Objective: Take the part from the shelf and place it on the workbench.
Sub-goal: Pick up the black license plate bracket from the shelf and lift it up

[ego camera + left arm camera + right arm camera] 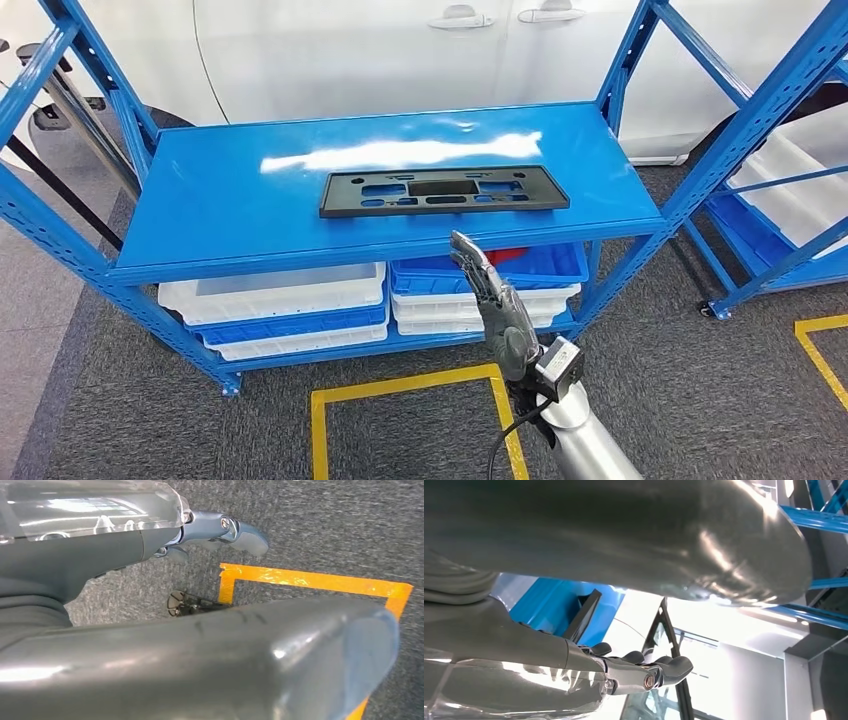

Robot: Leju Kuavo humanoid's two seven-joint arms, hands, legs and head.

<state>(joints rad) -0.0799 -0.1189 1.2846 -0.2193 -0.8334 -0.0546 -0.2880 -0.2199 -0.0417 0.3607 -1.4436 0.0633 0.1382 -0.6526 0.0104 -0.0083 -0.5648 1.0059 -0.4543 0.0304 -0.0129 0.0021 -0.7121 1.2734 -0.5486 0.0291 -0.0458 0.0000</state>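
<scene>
A flat black plastic part [443,190] with several rectangular cut-outs lies on the top board of the blue shelf [230,190], near its front edge. My right hand [496,305] is raised in front of the shelf, just below that edge and under the part, fingers stretched out and holding nothing. In the right wrist view the right hand [634,667] has its fingers extended, with the part's dark edge [583,615] beyond them. My left hand [220,530] hangs over the grey carpet, fingers apart and empty.
White and blue bins [290,305] fill the shelf's lower level. A second blue rack [780,190] stands at the right. A white car [400,50] is parked behind the shelf. Yellow tape [400,390] marks squares on the grey carpet.
</scene>
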